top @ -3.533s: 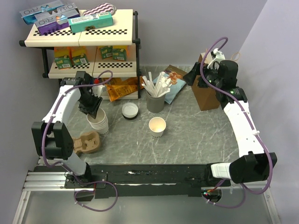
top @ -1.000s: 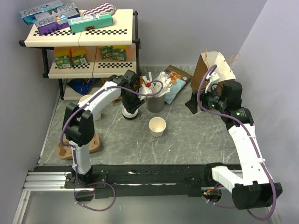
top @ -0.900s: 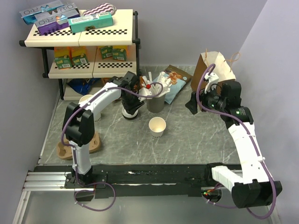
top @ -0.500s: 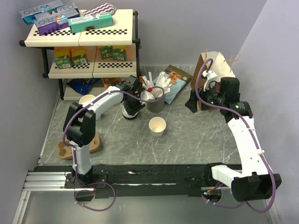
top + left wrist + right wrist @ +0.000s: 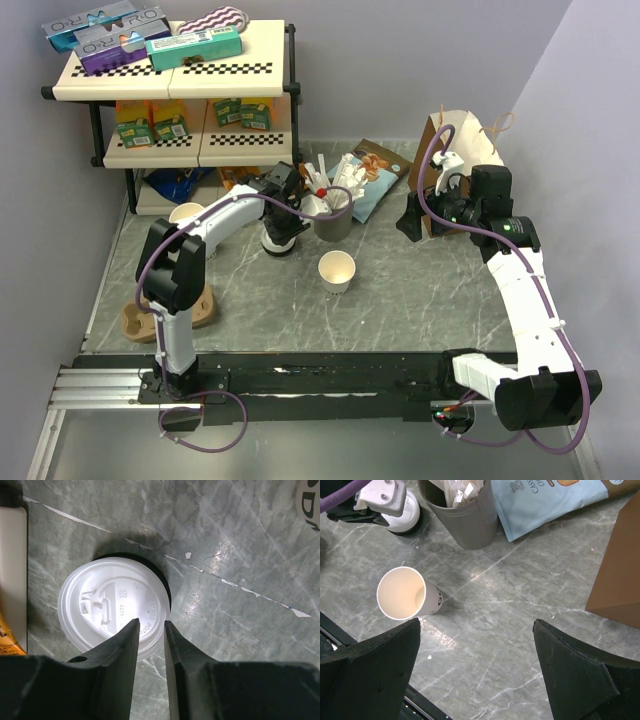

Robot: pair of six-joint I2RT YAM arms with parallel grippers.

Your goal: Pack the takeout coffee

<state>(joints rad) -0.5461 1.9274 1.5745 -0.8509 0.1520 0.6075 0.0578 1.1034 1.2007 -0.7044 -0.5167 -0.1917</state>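
The takeout coffee cup (image 5: 337,270), a small off-white paper cup, stands open-topped with no lid at the table's middle; it also shows in the right wrist view (image 5: 402,592). My left gripper (image 5: 277,222) hangs straight over the white sip lids (image 5: 110,607) on their dark base (image 5: 278,243). Its jaws (image 5: 151,624) stand a narrow gap apart above the top lid's right edge, and the lid shows through the gap. My right gripper (image 5: 412,222) is wide open (image 5: 476,630) above bare table, left of the brown paper bag (image 5: 462,140).
A grey straw holder (image 5: 333,222) stands just right of the lids. A stack of lidless cups (image 5: 187,215) and a cardboard cup carrier (image 5: 135,318) sit at the left. A snack bag (image 5: 370,185) lies behind the holder. The shelf (image 5: 180,70) fills the back left.
My left arm has left the cup stack, come over the lids and narrowed its jaws. The right gripper has shifted forward, away from the bag, still wide open.
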